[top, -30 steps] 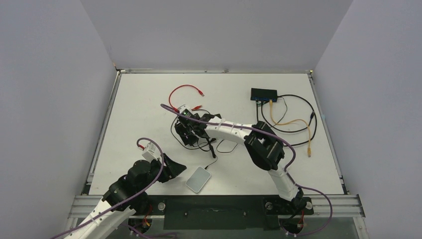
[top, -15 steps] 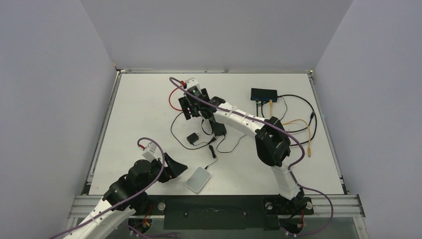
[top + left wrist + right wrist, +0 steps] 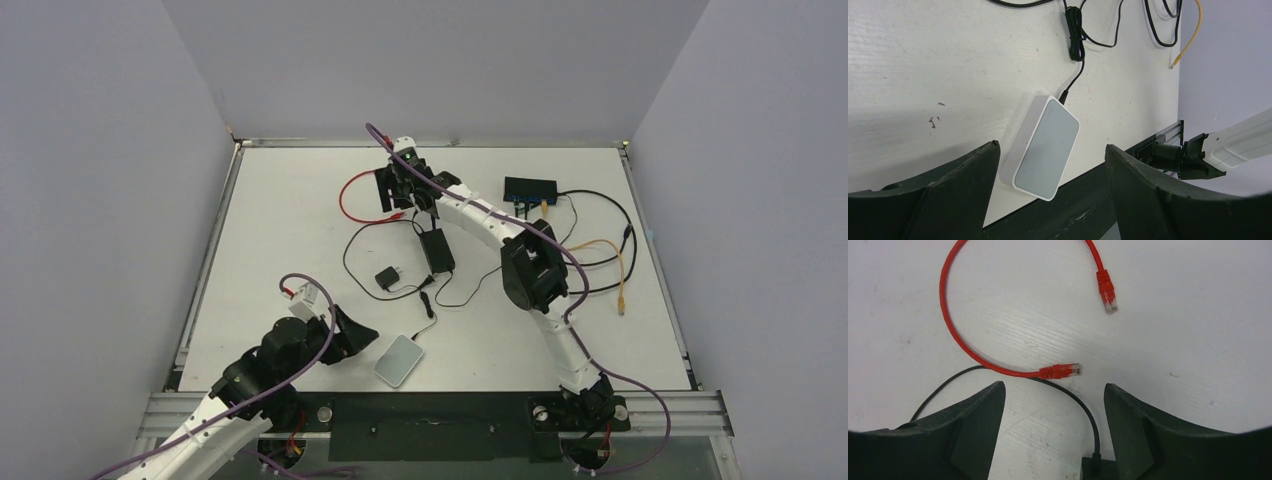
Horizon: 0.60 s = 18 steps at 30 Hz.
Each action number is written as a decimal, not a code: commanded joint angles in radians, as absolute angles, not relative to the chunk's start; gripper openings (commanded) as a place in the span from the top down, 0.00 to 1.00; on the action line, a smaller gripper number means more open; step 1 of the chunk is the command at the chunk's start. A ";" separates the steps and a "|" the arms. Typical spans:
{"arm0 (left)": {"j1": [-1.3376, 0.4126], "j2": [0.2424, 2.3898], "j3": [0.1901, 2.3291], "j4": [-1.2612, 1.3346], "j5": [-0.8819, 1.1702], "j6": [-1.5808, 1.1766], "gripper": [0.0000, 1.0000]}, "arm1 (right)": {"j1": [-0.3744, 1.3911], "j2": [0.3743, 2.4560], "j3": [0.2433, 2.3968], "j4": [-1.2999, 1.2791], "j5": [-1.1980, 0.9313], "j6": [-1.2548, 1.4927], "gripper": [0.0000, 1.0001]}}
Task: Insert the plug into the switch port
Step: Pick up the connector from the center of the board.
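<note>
Right wrist view showed the right gripper [image 3: 1053, 390] spread wide, the red plug [image 3: 1068, 371] just above it, pointing right.

- The left arm [image 3: 250, 380] comes up from its base at 7 o'clock of the top view and lies folded low, its wrist pointing toward 2 o'clock.
- The left fingers [image 3: 350, 335] sit at the near edge of the tabletop [image 3: 280, 200], at about 7 o'clock. In the wrist view these fingers [image 3: 958, 185] are spread wide and grip nothing.
- The right arm [image 3: 530, 280] rises from its base at 5 o'clock to an elbow right of centre. Its forearm stretches toward 11 o'clock.
- The right fingers [image 3: 385, 190] reach the far side at about 12 o'clock, pointing down. In the wrist view they [image 3: 968, 430] are wide apart and empty.
</note>
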<state>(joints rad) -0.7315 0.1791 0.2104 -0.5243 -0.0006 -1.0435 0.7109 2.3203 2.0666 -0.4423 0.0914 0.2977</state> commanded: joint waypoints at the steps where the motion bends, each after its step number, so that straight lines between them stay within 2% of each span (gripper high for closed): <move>1: -0.727 0.192 0.229 -0.432 -0.006 -1.021 0.25 | 0.704 2.381 2.152 -0.432 -0.007 0.331 0.32; 18: -0.719 0.189 0.220 -0.396 0.000 -1.034 0.25 | 0.664 2.576 2.322 -0.401 -0.203 0.460 0.34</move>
<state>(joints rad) -0.7254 0.2050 0.2092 -0.4515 0.0006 -1.0359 0.6762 2.5519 2.2662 -0.4412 -0.1440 0.4129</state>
